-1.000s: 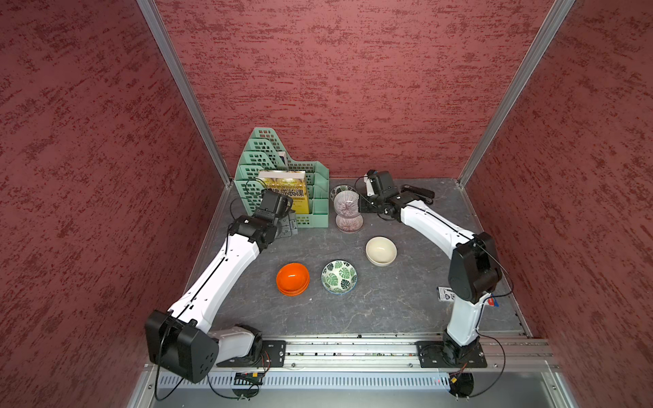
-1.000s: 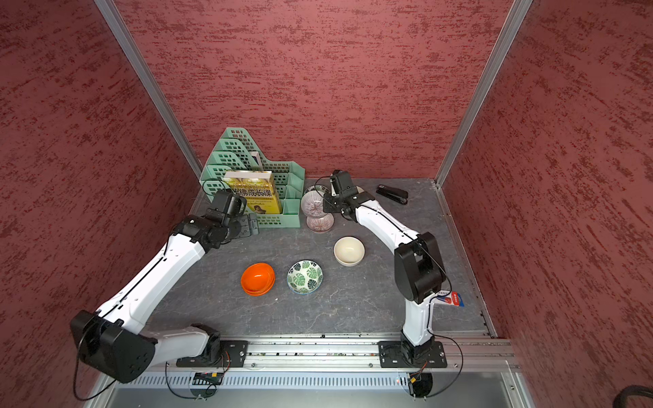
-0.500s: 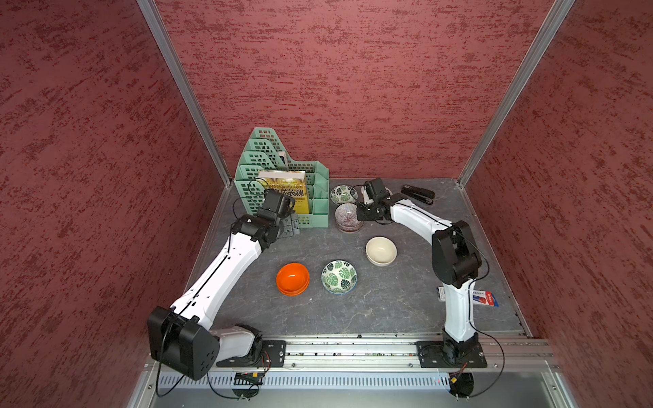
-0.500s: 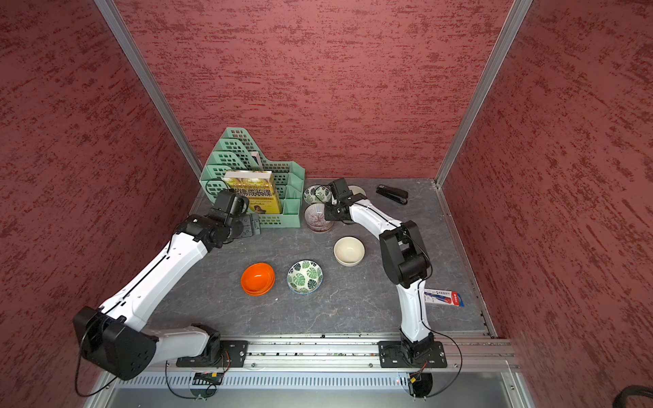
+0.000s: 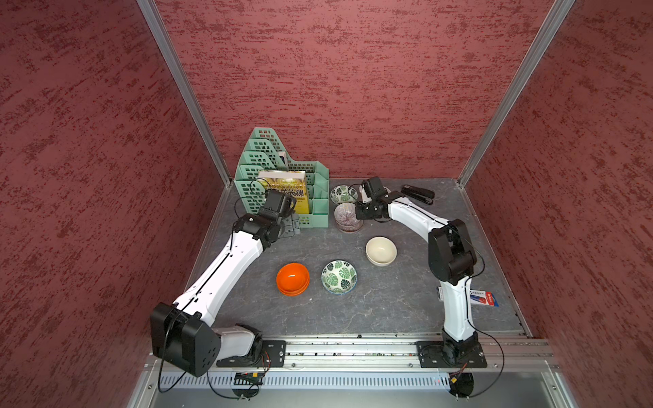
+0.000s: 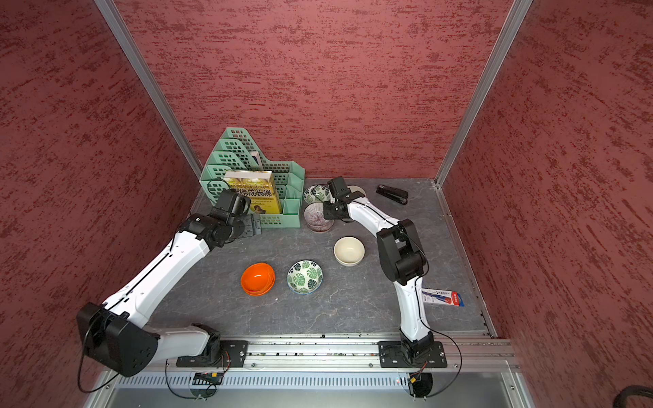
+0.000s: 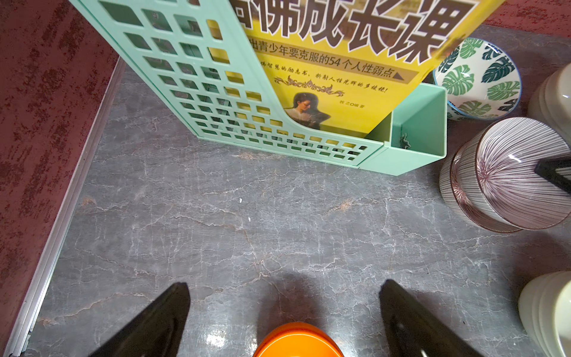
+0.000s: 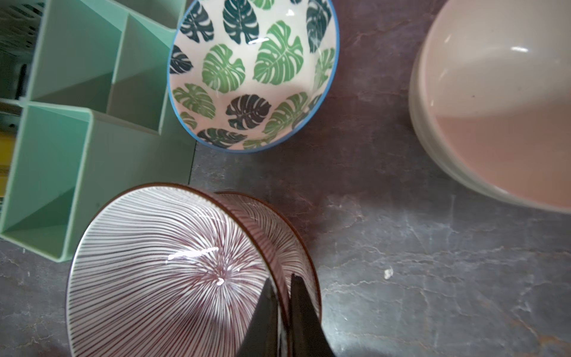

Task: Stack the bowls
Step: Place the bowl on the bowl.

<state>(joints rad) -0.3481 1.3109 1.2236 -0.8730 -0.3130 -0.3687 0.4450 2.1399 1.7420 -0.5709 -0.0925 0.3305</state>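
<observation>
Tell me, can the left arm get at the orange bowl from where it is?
Probably yes. The left gripper is open, and the orange bowl sits near it on the table, with only bare surface between them.

Lower left of the frame: the right gripper pinches the rim of a lined bowl, which overlaps a second lined bowl. Top centre sits a leaf bowl, upper right a cream bowl, and at the left edge a green organizer.

striped bowl tilted in twin; orange pair nested; leaf bowls apart.
</observation>
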